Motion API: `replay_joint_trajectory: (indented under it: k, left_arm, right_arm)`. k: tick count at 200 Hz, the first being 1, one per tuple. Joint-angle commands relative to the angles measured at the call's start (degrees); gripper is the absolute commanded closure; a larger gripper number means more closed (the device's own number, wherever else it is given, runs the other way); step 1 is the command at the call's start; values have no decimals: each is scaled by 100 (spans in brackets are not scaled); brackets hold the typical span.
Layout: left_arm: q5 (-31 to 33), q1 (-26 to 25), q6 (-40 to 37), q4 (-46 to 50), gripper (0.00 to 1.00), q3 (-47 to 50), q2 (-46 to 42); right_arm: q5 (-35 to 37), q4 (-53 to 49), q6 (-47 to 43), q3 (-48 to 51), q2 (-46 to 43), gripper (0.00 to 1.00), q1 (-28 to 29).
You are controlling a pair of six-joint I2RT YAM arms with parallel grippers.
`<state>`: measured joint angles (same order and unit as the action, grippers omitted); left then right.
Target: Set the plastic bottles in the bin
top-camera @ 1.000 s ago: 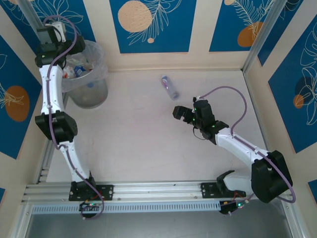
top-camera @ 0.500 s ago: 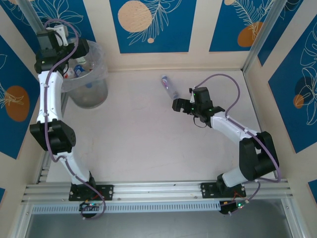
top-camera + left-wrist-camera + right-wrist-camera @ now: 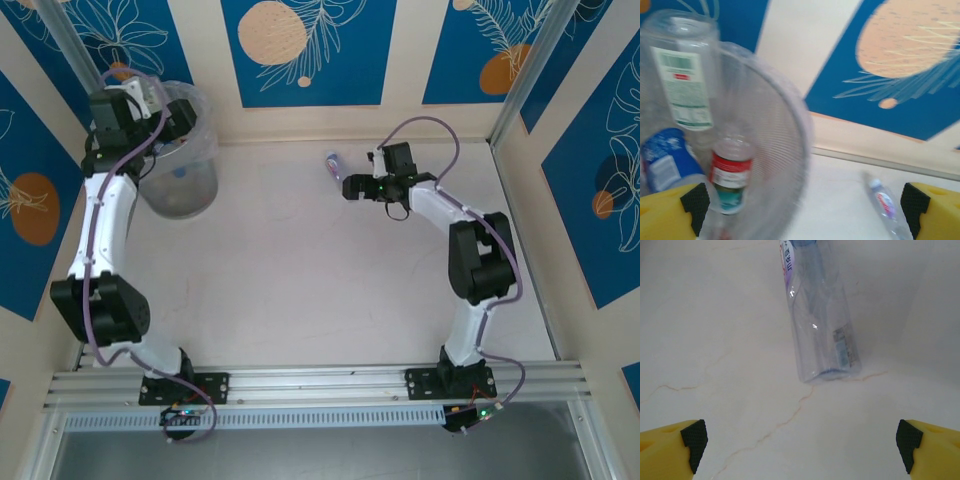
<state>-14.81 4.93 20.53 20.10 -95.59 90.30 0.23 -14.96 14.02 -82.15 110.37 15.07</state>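
Note:
One clear plastic bottle [image 3: 334,163] with a purple-and-white label lies on its side on the table near the back wall. In the right wrist view the bottle [image 3: 820,325] lies just ahead of my right gripper [image 3: 800,452], its base toward me. The right gripper [image 3: 354,187] is open and holds nothing. The bin [image 3: 182,160] stands in the far left corner. My left gripper [image 3: 168,115] hovers open at its rim. Inside the bin [image 3: 785,150] are several bottles: a red-labelled one [image 3: 730,172], a blue-labelled one [image 3: 662,160] and a white-labelled one [image 3: 682,80]. The left gripper [image 3: 805,217] holds nothing.
Blue and cream patterned walls [image 3: 300,50] close in the table at the back and sides. An aluminium rail [image 3: 310,385] runs along the near edge by the arm bases. The lone bottle [image 3: 885,205] also shows far off in the left wrist view.
My right gripper has swung away from the table's middle toward the back, up to the lying bottle. The left gripper has shifted slightly at the bin's rim.

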Motion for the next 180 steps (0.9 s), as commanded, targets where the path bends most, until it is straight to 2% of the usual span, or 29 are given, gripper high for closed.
replay_joint_trajectory:
  k: [1,47,86,103,125,180]
  left_arm:
    - [-147,-373,316,-659,1,628,-830]
    - [-195,-719,637,-693,1,1701,-1682]
    - [385,-730,714,-582,1,2443,-2267]
    - [630,-726,705,-512,1,2605,-2413]
    - [666,-730,715,-549,1,2729,-2469]
    - [753,-725,606,-446,1,2798,-2419]
  right_arm:
    - [-393,-707,-551,-720,509,0,-65]
    - [-502,-1501,-890,-2058,1572,0,-123]
    - [-548,-2115,-937,-3057,2297,0,-127]
    - [-542,-2423,-901,-3517,2588,2,-108]
    - [-477,-2787,-819,-4018,2926,11,-54]
    - [-71,-3308,-804,-4585,3366,13,154]
